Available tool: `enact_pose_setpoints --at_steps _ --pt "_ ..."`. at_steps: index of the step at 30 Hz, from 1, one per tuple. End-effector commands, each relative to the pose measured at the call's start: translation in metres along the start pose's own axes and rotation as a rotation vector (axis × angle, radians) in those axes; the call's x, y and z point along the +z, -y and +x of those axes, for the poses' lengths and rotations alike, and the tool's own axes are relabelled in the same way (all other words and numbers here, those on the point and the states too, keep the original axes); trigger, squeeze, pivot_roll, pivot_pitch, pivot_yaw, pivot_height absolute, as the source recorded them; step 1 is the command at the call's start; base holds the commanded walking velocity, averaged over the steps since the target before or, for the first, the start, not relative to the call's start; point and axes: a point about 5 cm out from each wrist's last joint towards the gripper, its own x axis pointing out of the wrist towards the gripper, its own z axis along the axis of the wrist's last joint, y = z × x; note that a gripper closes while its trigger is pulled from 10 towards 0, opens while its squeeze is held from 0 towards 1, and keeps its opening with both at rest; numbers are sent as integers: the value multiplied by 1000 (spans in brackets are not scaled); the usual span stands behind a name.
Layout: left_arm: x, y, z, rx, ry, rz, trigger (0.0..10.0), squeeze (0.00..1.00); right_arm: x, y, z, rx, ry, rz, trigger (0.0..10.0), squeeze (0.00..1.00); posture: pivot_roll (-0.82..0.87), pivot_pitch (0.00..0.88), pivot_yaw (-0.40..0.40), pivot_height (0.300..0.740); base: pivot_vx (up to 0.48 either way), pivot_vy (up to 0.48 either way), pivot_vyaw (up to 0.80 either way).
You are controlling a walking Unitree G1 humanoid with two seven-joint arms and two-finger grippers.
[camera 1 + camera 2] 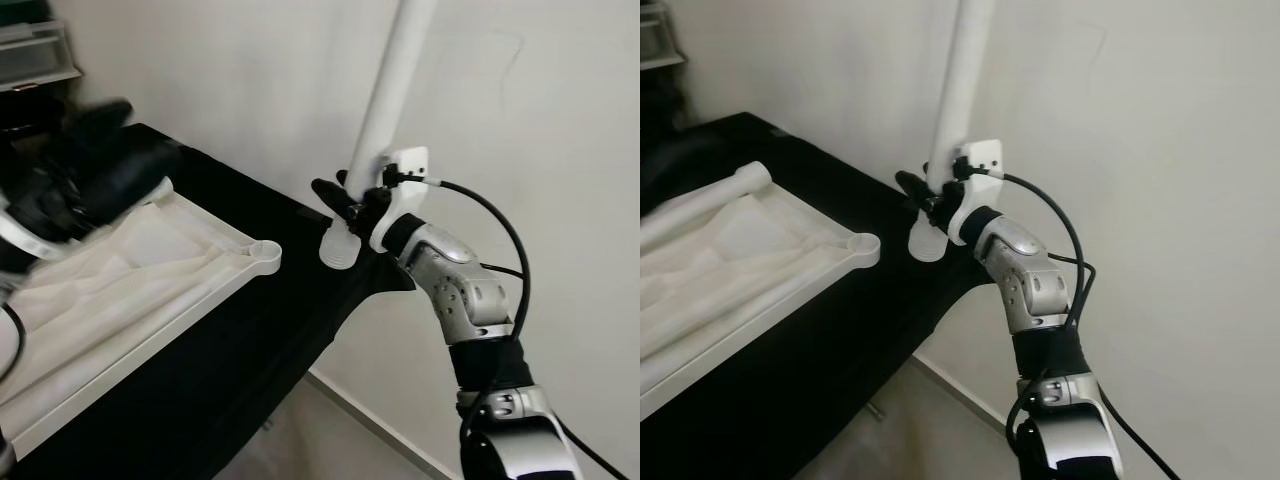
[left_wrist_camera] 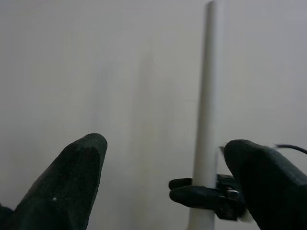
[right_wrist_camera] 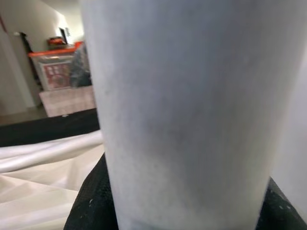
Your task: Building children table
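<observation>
Left jaws stand wide apart and hold nothing, as the left wrist view shows: the two black fingertips (image 2: 79, 179) frame the distant white table leg (image 2: 206, 110) against the wall. The left gripper (image 1: 60, 195), blurred, hangs over the upturned white table panel (image 1: 130, 330). This panel lies underside up, with crumpled white wrapping in it, on a black-covered tabletop (image 1: 240, 370); one round corner socket (image 1: 265, 255) sits near the tabletop's edge. To the right, the right jaws are closed around the table leg near its flared lower end, holding it almost upright, tilted slightly, just beside the edge and apart from the socket. The right gripper (image 1: 350, 205) meets the leg low down, so most of the length stands unsupported above the grip.

Risks, as judged: the long leg acts as a lever, and a low hold may let it swing or slip during transfer. A tilted approach could miss the socket or jam in it. Pressing down at the corner could tip the panel or push it off the edge. The loose wrapping may snag the left fingers.
</observation>
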Motion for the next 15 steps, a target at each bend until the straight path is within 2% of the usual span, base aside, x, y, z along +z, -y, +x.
enact_pose_setpoints --at_steps 1,2,3,4,9,11,12,13,15 --pt "-11 -1 -3 100 -33 12 10000 1000 -2 -2 -2 7 7 0 0 0 -149 0 -97 740 0 0 0" --pt "-30 1 -5 205 -91 6 10000 678 -9 -6 -5 16 -5 10 3725 0 -151 0 -100 740 0 0 0" --pt "-46 6 -6 289 -124 -10 10000 0 -16 -10 -8 23 -13 18 10000 0 -150 0 -103 740 0 0 0" --pt "-56 10 -5 331 -141 -20 10000 0 -20 -13 -9 27 -17 21 10000 0 -151 0 -103 740 0 0 0" --pt "-63 15 -5 384 -132 -51 10000 0 -24 -16 -11 32 -22 31 10000 0 -149 0 -101 740 0 0 0" --pt "-77 20 -9 494 -173 -20 10000 0 -29 -20 -13 36 -7 53 10000 0 -146 0 -68 740 0 0 0" --pt "-89 23 -12 532 -222 -15 10000 0 -29 -21 -13 39 6 36 10000 0 -153 0 -58 740 0 0 794" --pt "-89 23 -12 532 -222 -15 10000 0 -29 -21 -13 39 6 36 10000 0 -153 0 -58 740 0 0 794" --pt "-107 29 -18 562 -286 -16 10000 0 -31 -20 -12 45 17 8 10000 0 -154 0 -57 740 0 0 794"
